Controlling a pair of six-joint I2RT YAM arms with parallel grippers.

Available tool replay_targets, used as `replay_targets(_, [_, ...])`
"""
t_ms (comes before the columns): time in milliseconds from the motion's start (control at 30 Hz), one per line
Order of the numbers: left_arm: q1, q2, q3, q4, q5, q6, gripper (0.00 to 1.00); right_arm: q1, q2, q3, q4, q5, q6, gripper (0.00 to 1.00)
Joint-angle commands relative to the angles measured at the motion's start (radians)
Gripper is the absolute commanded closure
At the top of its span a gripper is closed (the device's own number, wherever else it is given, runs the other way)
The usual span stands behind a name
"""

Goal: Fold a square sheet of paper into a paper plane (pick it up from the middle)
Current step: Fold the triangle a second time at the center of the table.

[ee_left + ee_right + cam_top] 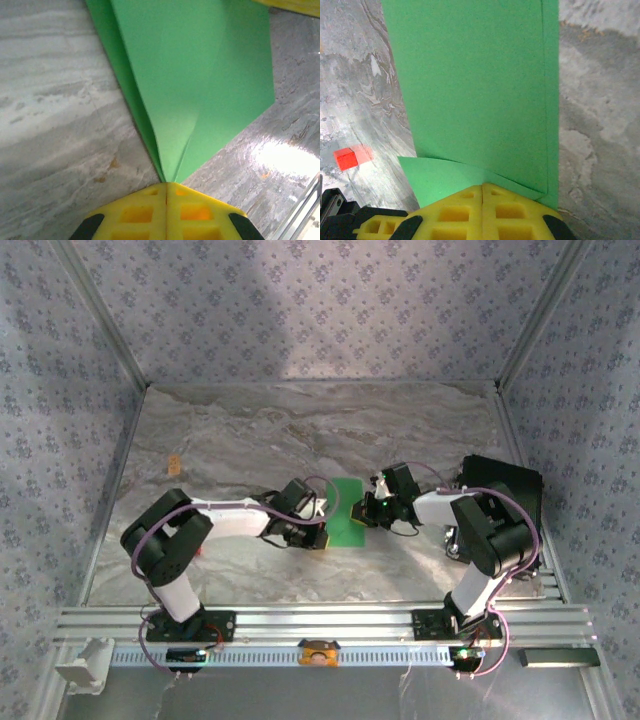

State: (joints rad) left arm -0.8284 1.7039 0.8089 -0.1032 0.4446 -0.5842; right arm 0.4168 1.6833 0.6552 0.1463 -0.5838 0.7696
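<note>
Paper [347, 510] [200, 75] [480, 85]: one thin green sheet, creased
Left gripper [166, 187]: yellow fingers, pinching paper
Right gripper [483, 187]: yellow too, pinching paper

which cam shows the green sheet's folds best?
Left wrist: the green sheet is close, creases converging at the left pincer. Right wrist shows flat overlapping layers; top external just a small patch between the arms.
</note>
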Motion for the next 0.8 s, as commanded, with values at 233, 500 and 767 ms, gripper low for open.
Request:
replay_targets(233, [0.0,-0.129,-0.01,-0.023,-0.002,-0.011,0.94,0.001,0.006,0.0,-0.08,0.053,-0.008,0.98])
replay_targets(500, [0.074,-0.022,0.134,0.03,0.007,-0.043,0.94,0.019,-0.082,0.043,-0.08,0.02,-0.029,0.8])
replay_targets(767, [0.082,0.12,0.257,-0.009,0.022,-0.021,0.94,-0.003,-0.238,0.009,-0.23,0.122,-0.044,0.67])
